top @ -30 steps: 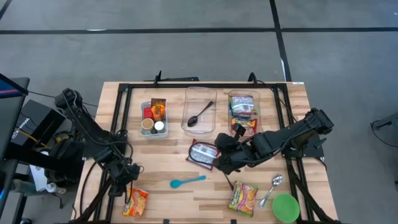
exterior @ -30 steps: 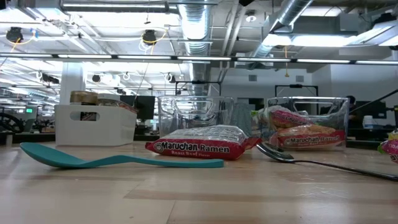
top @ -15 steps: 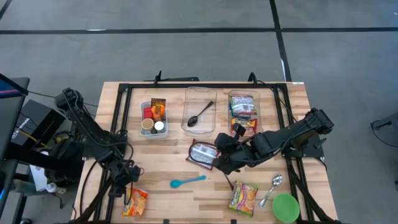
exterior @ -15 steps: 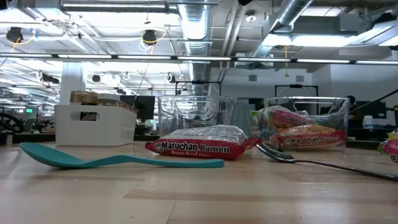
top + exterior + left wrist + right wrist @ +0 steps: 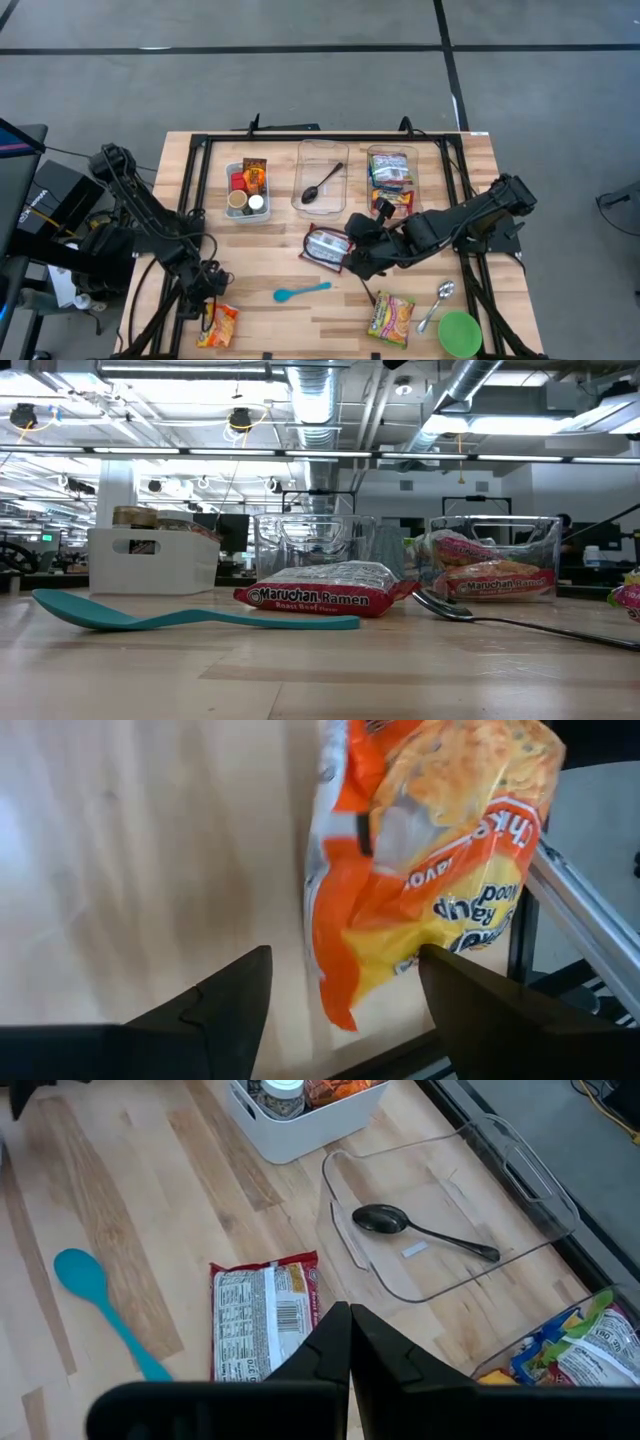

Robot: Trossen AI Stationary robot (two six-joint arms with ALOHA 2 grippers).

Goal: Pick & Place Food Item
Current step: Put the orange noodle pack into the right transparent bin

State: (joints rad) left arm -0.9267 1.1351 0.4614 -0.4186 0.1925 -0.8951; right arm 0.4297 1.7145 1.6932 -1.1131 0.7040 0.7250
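The left gripper [image 5: 343, 982] is hanging over the table's near left corner with its fingers apart, straddling one end of the orange ramen packet [image 5: 430, 850]. The packet is lying flat just ahead of the fingertips, its long axis running straight away from them, so this arm is far nearer it than the right gripper [image 5: 362, 262], which is waiting pressed together mid-table beside the red ramen packet [image 5: 328, 247]. Compared with a second ago, the left fingers are narrowing slightly and sitting closer onto the packet.

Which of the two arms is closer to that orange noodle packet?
Left. The left gripper hangs right over the orange noodle packet at the table's front edge; the right gripper is far off, beside the red ramen packet.
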